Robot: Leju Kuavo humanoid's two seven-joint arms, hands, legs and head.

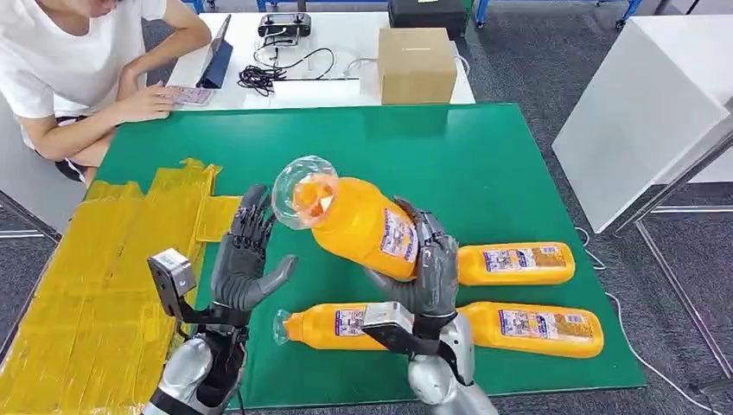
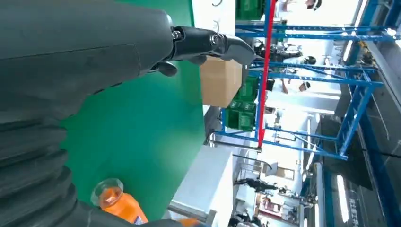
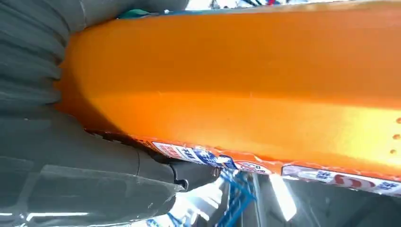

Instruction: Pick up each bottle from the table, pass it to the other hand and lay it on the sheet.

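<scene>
My right hand grips an orange bottle by its body and holds it tilted above the green table, clear cap toward my left hand. In the right wrist view the bottle lies against the palm. My left hand is open beside the cap, palm facing the bottle, fingers apart and touching nothing. The left wrist view shows its fingers spread and the bottle's cap nearby. Three more orange bottles lie on the table: one under my right wrist, two to the right. The yellow sheet lies at the left.
A person sits at the far left corner, a hand on a white table behind the green one. A cardboard box, cables and a tablet stand there. A white cabinet stands at the right.
</scene>
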